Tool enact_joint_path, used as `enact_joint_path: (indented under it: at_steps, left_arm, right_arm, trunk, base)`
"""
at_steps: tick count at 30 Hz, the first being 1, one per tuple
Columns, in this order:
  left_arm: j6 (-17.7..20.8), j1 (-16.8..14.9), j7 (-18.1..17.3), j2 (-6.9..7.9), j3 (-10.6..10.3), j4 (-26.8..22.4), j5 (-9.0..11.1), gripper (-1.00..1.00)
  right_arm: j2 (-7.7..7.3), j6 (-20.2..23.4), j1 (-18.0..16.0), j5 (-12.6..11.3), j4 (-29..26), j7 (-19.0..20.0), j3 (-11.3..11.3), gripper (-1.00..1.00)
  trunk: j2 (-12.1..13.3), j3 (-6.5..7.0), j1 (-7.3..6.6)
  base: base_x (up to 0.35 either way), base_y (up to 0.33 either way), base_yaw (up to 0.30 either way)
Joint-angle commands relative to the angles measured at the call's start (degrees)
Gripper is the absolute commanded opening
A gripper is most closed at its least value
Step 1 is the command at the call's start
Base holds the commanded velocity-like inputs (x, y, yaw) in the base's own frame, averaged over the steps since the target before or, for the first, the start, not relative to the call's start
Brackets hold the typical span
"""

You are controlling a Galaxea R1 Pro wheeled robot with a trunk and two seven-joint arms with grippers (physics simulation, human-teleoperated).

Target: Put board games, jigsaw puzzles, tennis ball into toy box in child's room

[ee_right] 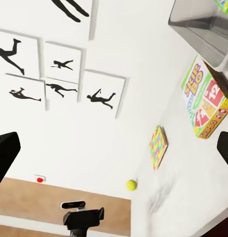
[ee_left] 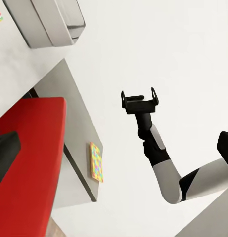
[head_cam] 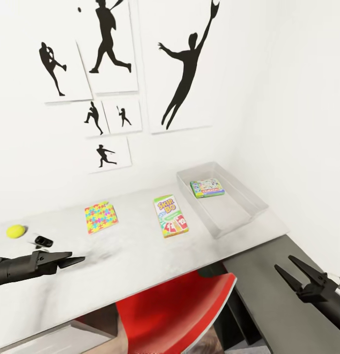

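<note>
White wall ahead w/ black baseball-player silhouette pictures (head_cam: pixel 187 69) hung in a cluster. Below them the table (head_cam: pixel 140 255), long pale grey top, runs across my head view. A red chair (head_cam: pixel 175 309) sits tucked partly under its near edge, and a lower grey surface (head_cam: pixel 268 295) is to the right of that.

Toy box (head_cam: pixel 239 209) stands on the table's right end, near the wall corner, shallow grey bin w/ sloping sides. One board game (head_cam: pixel 207 188) already lies flat inside it, at the far end, green-edged w/ busy print. Rest of the bin floor is bare.

Just left of the bin, on the tabletop, the SKIP-BO game box (head_cam: pixel 170 215) lies flat, apart from the bin wall. Further left is a jigsaw puzzle (head_cam: pixel 100 217), flat, multicoloured pieces. In the left wrist view a second jigsaw board (ee_left: pixel 96 162) shows edge-on beside the lower grey surface; can't tell what it rests on.

Tennis ball (head_cam: pixel 15 231) sits near the table's left end, well apart from the puzzle. A small dark-and-white object (head_cam: pixel 41 241) lies just beside it; can't ID it.

My left gripper (head_cam: pixel 76 260) hovers over the table's near-left part, holding nothing; jaws spread wide apart. My right gripper (head_cam: pixel 290 268) is over the lower grey surface, fingers spread, empty.
</note>
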Motion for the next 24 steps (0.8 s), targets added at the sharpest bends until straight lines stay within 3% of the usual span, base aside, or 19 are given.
enact_joint_path:
  at_steps: [1,14,24]
  left_arm:
    - [0.6,0.0,-0.2,0.03,0.0,0.0,0.0,1.00]
    - [0.6,0.0,-0.2,-0.01,-0.1,0.0,0.0,1.00]
    - [0.6,0.0,-0.2,-0.04,0.0,0.0,0.0,1.00]
  right_arm:
    - [0.01,0.2,0.0,0.1,0.0,0.2,0.0,1.00]
    - [0.85,0.0,0.0,0.2,0.0,0.1,-0.1,1.00]
    - [0.96,0.0,0.0,0.2,0.0,0.1,-0.1,1.00]
  trunk:
    - [-0.1,0.01,0.03]
    - [-0.1,1.25,0.03]
    - [-0.1,2.20,0.03]
  base:
    - [-0.029,0.017,0.000]
    - [-0.011,0.004,0.000]
    - [-0.099,0.000,0.000]
